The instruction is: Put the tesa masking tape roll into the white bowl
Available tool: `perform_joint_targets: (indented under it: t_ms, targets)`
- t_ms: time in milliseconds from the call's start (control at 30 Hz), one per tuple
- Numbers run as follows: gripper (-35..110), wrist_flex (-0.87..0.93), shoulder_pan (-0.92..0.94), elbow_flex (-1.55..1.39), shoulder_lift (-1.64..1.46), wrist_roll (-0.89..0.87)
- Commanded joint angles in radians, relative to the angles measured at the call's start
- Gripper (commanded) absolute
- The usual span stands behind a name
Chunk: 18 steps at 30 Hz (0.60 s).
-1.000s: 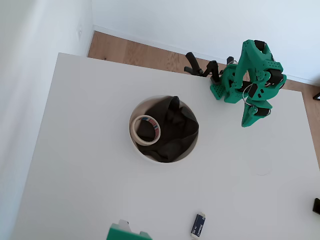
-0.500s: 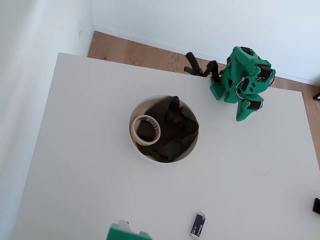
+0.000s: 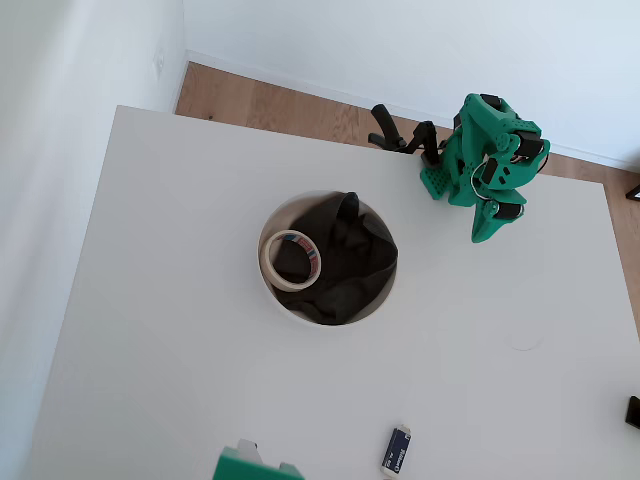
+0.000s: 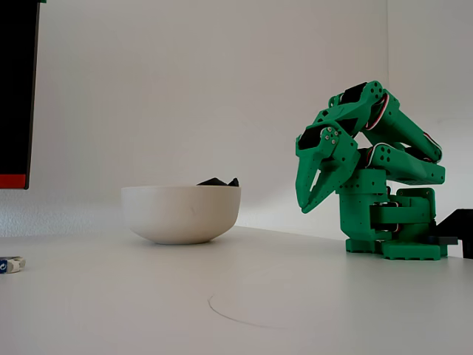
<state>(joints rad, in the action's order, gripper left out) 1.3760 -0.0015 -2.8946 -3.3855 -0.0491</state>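
The tesa masking tape roll (image 3: pixel 270 262), a cream ring with a red and blue core, lies inside the white bowl (image 3: pixel 325 322) on its left side, resting on dark cloth (image 3: pixel 350 260). In the fixed view the bowl (image 4: pixel 181 214) stands on the table with only a tip of the cloth (image 4: pixel 218 181) above its rim; the tape is hidden there. My green gripper (image 3: pixel 482 238) is folded back over the arm's base, far right of the bowl. It hangs pointing down (image 4: pixel 304 208), with its tips together and nothing held.
A small dark blue rectangular object (image 3: pixel 397 450) lies near the table's front edge, low at the left in the fixed view (image 4: pixel 9 265). A green block (image 3: pixel 255 466) pokes in at the bottom edge. Black clamps (image 3: pixel 400 135) sit at the back edge beside the arm's base.
The arm has folded back: the gripper sank and drew left toward the base early in the second, then held still. Tape and bowl have not moved.
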Motion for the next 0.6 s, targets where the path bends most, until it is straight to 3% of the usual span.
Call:
perform_joint_targets:
  t_ms: [0, 567]
  targets:
    - [-8, 0.018, 0.003, 0.002, -0.006, -0.003]
    - [-3, 0.018, 0.003, 0.002, -0.006, -0.002]
